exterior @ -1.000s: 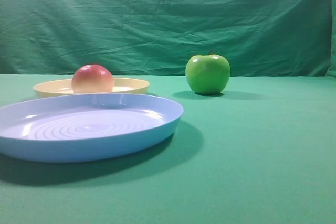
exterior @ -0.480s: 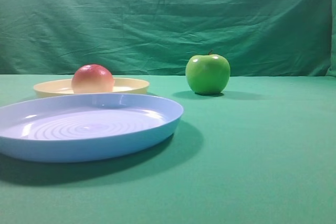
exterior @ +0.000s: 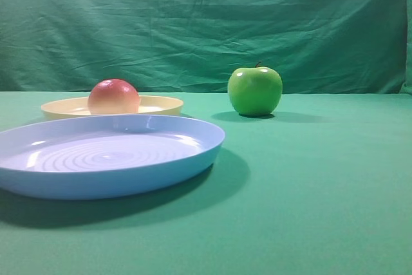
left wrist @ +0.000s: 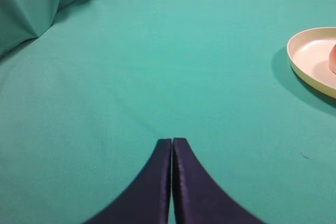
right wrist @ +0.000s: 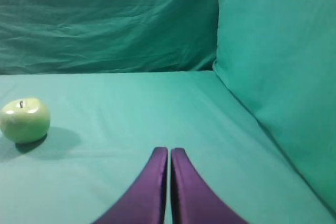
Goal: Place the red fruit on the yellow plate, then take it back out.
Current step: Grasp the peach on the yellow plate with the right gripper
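**A:** What covers the work surface?

**B:** A green cloth (exterior: 322, 178) lies over the table and hangs as a creased backdrop (exterior: 206, 24) along the far side; the wrist views show it rising at the left and right edges too.

**A:** Any change from the frame a second ago?

**B:** None that shows. Fruit, plates and apple sit where they sat, and no arm has entered the exterior high view.

**A:** The containers?

**B:** Two. A light-blue plate (exterior: 193, 159) with concentric rings sits near, at the left, holding nothing. Just behind it, farther off, is the yellow plate (exterior: 161, 103), with the red fruit (exterior: 113, 96) resting on it, near its middle. The left wrist view catches that plate's rim at the right edge, with a sliver of the fruit.

**A:** And the other fruit?

**B:** A glossy green apple (exterior: 255, 91) stands upright on the cloth at the far right of centre, well apart from both plates, stem up.

**A:** The grippers?

**B:** The left gripper (left wrist: 171, 142) has its fingers pressed together over bare cloth, well left of the yellow plate. The right gripper (right wrist: 169, 151) is likewise pressed together, holding nothing, with the apple off to its far left.
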Available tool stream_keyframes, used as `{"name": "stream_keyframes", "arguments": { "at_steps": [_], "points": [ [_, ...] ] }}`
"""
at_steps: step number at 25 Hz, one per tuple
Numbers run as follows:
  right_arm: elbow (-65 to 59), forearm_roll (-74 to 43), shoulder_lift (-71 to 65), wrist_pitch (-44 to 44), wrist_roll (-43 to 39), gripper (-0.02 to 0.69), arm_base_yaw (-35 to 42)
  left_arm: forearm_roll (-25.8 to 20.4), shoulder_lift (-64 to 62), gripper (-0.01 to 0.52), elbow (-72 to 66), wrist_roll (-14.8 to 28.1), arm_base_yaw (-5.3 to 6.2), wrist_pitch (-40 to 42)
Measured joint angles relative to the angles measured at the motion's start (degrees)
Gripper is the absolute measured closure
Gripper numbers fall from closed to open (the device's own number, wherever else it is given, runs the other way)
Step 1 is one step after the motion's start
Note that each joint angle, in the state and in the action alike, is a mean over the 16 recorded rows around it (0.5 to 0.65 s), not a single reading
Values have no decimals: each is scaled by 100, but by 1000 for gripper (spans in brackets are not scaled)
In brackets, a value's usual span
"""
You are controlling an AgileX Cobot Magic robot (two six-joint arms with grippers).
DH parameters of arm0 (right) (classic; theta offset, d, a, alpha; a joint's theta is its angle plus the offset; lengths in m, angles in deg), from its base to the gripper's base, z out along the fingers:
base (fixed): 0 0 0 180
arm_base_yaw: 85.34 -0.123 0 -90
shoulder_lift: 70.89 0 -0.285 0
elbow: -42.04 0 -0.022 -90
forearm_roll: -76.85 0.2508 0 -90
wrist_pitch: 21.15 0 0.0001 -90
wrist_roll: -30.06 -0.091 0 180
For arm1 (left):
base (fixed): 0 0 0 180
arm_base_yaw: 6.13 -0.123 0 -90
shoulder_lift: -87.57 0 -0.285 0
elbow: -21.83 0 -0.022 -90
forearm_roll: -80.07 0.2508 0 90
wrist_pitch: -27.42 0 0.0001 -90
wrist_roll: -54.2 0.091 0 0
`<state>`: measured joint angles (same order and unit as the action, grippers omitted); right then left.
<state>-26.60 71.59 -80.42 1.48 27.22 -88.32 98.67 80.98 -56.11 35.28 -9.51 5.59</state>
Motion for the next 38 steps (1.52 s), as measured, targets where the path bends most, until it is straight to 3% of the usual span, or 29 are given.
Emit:
{"name": "stream_keyframes", "arguments": {
  "at_steps": [13, 38],
  "points": [
    [-964, 0, 239, -131, -558, 665, 1, 0, 0, 514, 0, 0, 0, 0],
    [-1010, 85, 239, -151, -106, 665, -1, 0, 0, 514, 0, 0, 0, 0]
  ]
}}
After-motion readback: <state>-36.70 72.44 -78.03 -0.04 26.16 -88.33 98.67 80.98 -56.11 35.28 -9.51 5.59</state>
